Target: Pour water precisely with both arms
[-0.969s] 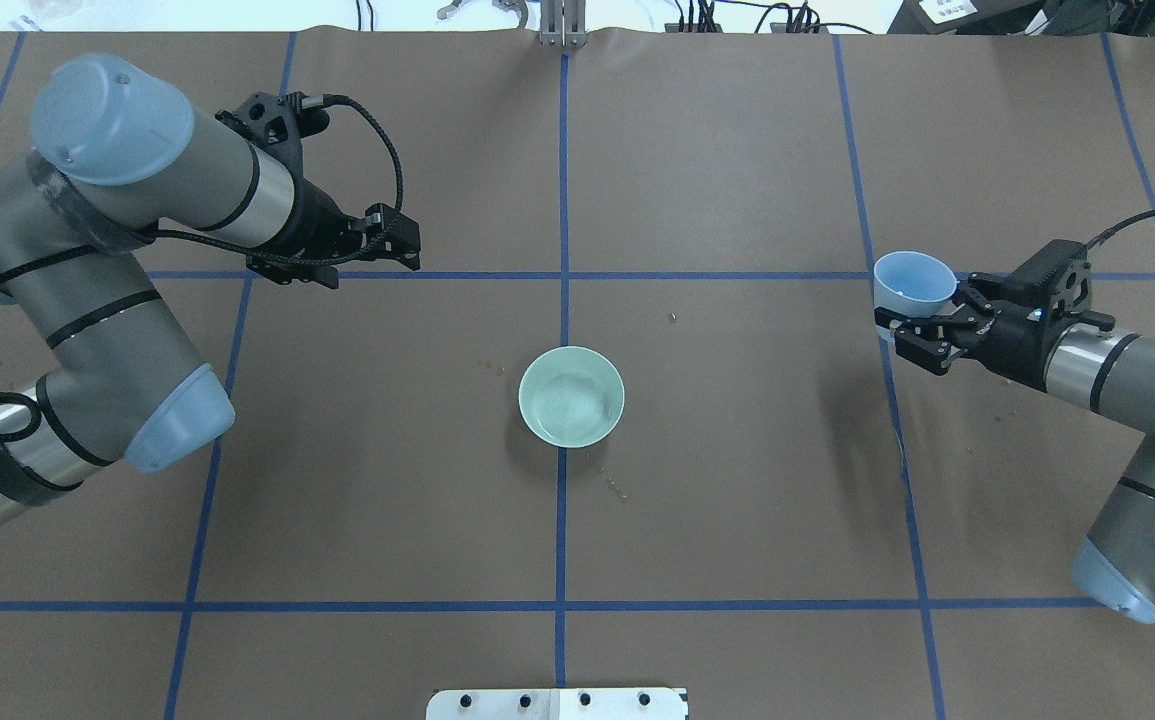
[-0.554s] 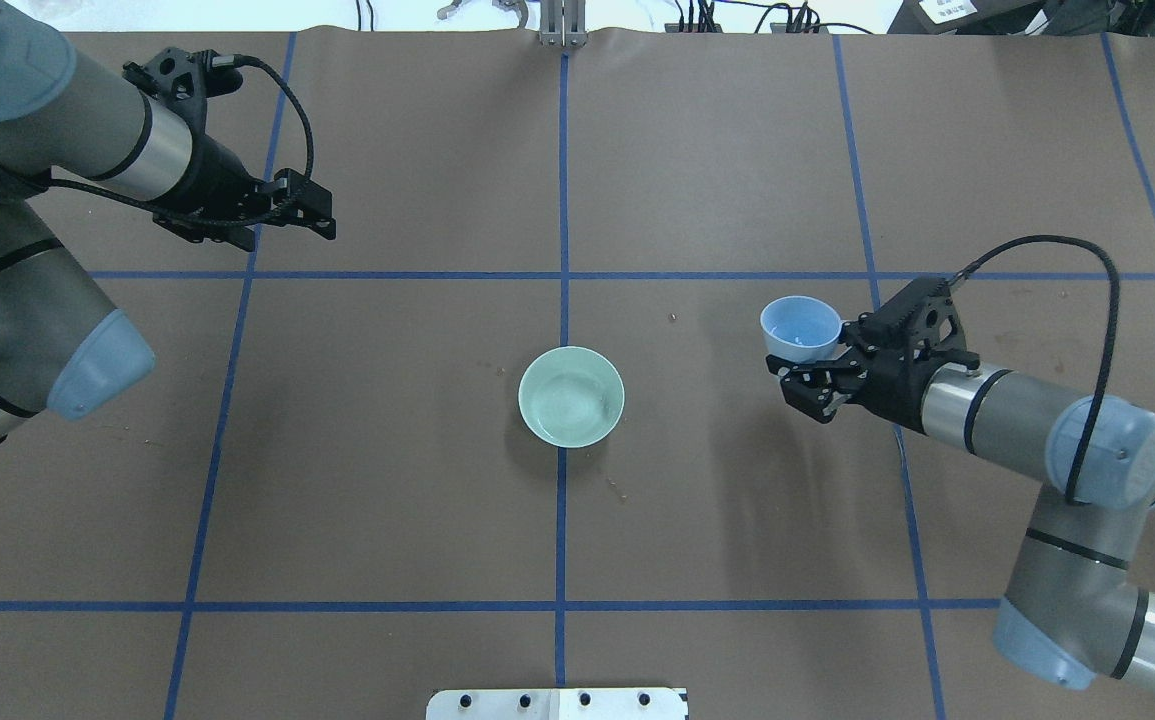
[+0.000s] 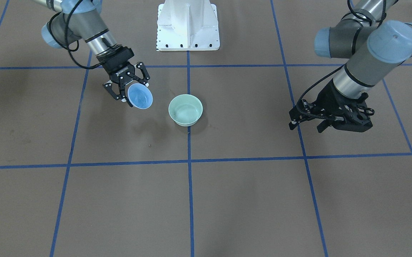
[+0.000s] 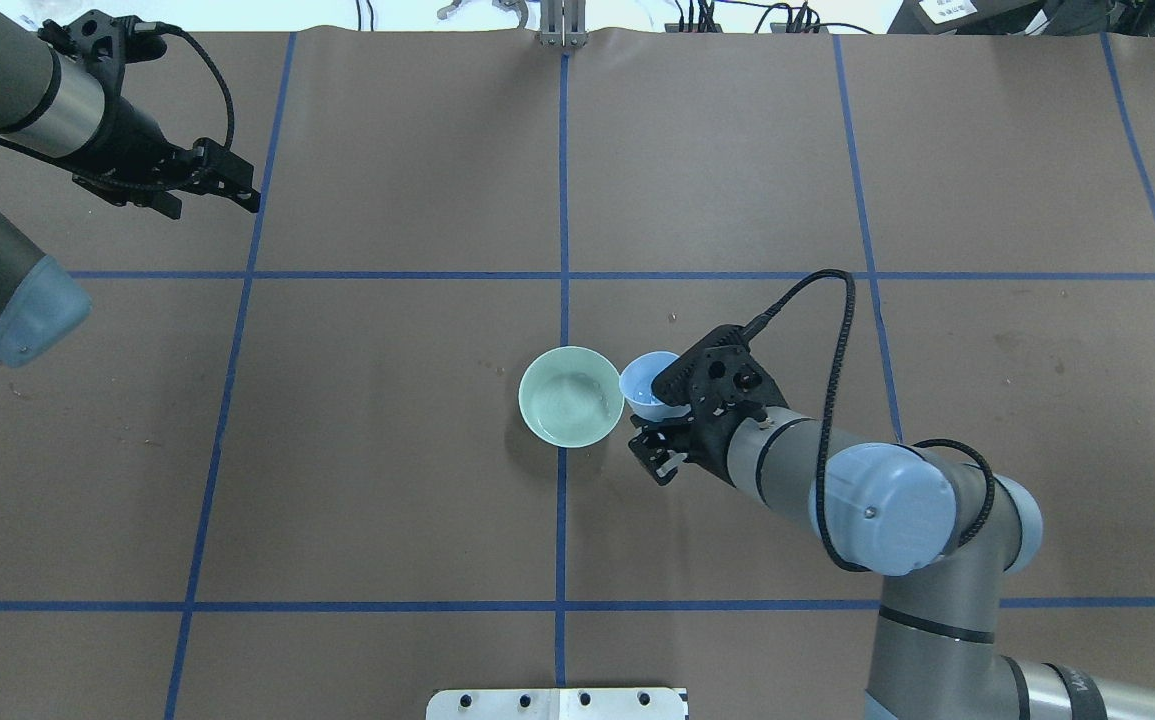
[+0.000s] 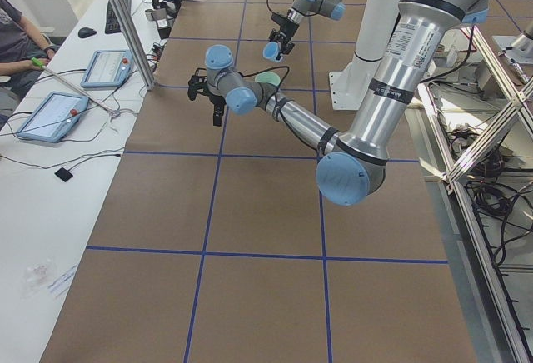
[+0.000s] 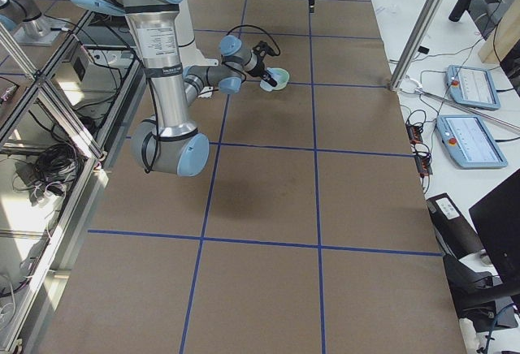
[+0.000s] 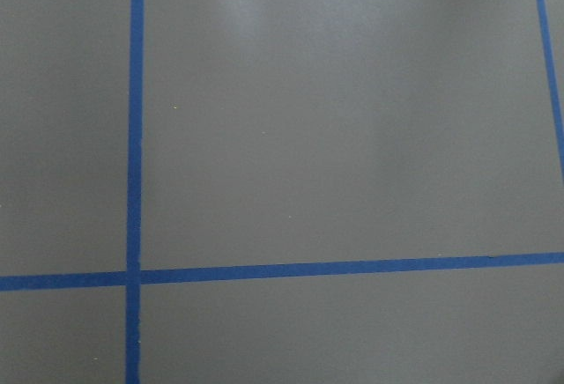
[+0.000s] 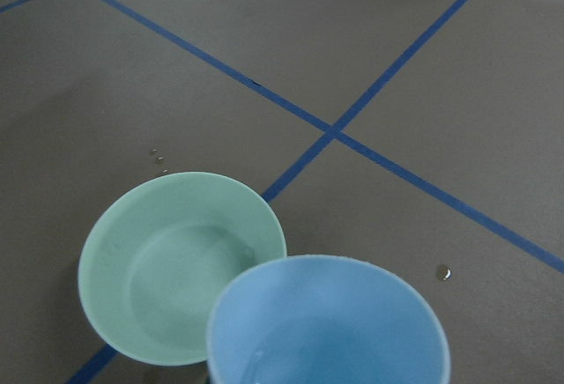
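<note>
Right gripper (image 3: 135, 92): clenched on blue cup (image 4: 644, 385), cup's rim just beside green bowl (image 4: 571, 396).
Water (image 3: 140, 97): faint sheen inside blue cup; glints also in green bowl.
Left gripper (image 3: 306, 125): released, empty, well apart from green bowl.
Green bowl: mid-desk (image 4: 387, 500), on a blue tape line (image 4: 560, 520).

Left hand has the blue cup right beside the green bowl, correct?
No. It is the right hand that has the blue cup right beside the green bowl; the overhead view shows that arm coming in from the right. The left hand is far off at the table's back corner, holding nothing.
</note>
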You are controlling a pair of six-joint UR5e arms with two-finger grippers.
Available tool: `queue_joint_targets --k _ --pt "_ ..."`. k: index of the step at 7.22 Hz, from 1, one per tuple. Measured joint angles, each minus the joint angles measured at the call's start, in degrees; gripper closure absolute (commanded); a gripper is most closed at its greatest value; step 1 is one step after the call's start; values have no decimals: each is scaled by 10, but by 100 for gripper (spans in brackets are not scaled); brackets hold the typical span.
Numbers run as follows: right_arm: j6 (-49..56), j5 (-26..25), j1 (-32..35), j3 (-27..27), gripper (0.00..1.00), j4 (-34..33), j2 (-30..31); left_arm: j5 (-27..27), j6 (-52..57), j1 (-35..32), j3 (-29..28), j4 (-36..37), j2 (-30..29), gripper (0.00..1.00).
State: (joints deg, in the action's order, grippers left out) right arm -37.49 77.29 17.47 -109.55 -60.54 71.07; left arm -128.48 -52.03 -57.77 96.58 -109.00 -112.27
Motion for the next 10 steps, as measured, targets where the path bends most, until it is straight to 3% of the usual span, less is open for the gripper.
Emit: queue_joint_targets --k 2,5,10 --pt "5 7 -11 -1 100 -118 -56 -9 3 -6 -3 -2 4 1" --pt "22 32 -15 1 100 -223 -96 -30 22 -24 -2 -3 25 1" --pt "55 51 -5 18 100 -279 -126 -56 73 -50 -2 -2 54 1"
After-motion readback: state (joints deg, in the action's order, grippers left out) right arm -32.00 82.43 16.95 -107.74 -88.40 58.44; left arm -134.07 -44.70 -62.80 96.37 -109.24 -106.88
